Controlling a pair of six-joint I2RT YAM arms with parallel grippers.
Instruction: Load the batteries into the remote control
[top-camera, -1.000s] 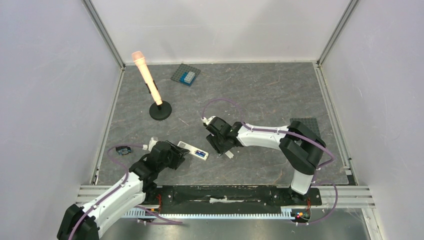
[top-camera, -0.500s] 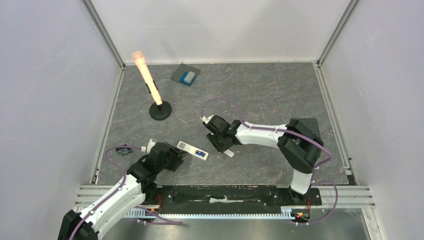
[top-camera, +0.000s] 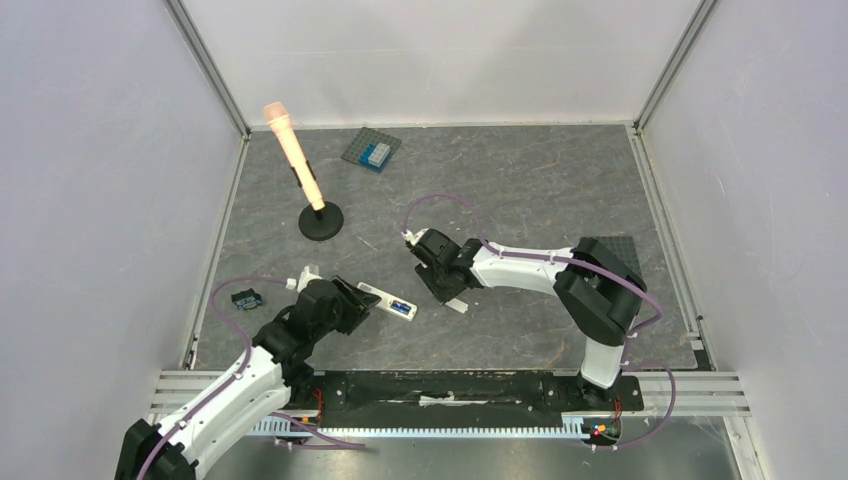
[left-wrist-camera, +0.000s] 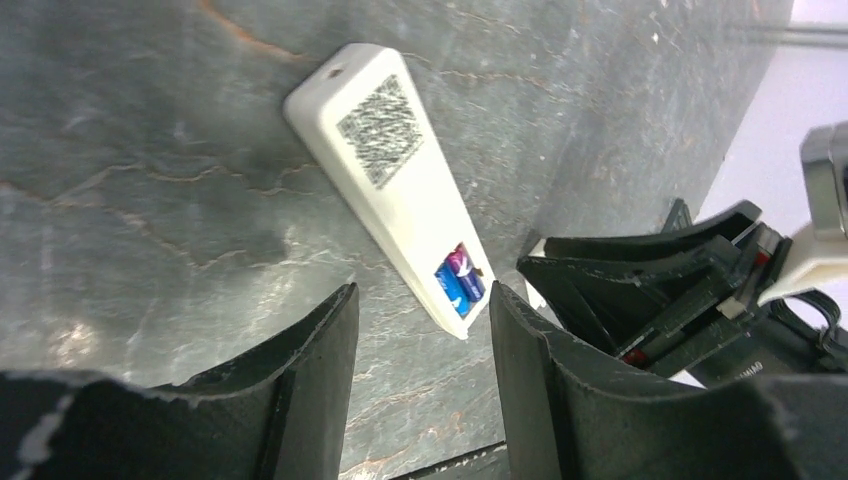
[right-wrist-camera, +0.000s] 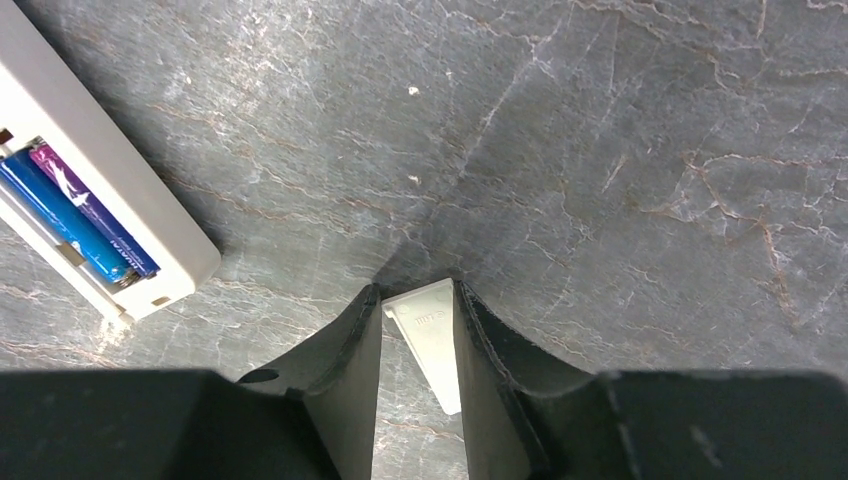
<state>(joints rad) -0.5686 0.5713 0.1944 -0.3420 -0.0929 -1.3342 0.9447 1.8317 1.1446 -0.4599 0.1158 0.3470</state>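
The white remote control lies face down, its back compartment open. A blue and a purple battery sit side by side inside it. They show in the left wrist view and the right wrist view. My left gripper is open and empty, its tips just short of the remote's battery end. My right gripper is shut on a short flat white strip held edgewise between its fingers, right of the remote. The strip's far end sticks out in the top view.
A glowing orange wand on a black round stand is at the back left. A grey studded plate with a light-blue block lies at the back. A small dark object lies at the left edge. A dark plate sits under the right arm.
My left gripper has edged forward and to the right, closer to the remote. My right gripper has shifted slightly back with the white strip. The remote has not moved.
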